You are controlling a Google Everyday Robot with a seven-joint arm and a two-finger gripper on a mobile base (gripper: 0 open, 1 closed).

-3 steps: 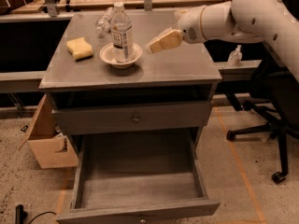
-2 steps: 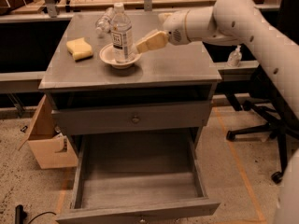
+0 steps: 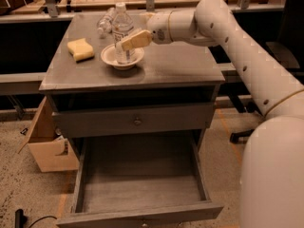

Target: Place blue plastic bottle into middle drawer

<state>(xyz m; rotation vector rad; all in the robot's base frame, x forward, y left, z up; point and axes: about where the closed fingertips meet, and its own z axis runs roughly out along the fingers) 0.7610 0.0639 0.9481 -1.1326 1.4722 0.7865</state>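
Note:
The blue plastic bottle [image 3: 122,20], clear with a white cap and a white label, stands upright in a white bowl [image 3: 110,57] on the cabinet top. My gripper [image 3: 125,42] reaches in from the right at the bottle's lower body, and its tan tip overlaps the bottle just above the bowl. The middle drawer [image 3: 142,184] is pulled wide open below, with a bare board floor and nothing in it.
A smaller clear bottle [image 3: 104,23] lies on the cabinet top behind the bowl. A yellow sponge [image 3: 80,49] lies to the left. The upper drawer with a round knob [image 3: 137,121] is closed. A cardboard box [image 3: 47,141] stands left of the cabinet.
My arm has swung left across the cabinet top. The gripper has gone from well right of the bowl to right at the bottle. The bottle and the drawer have not moved.

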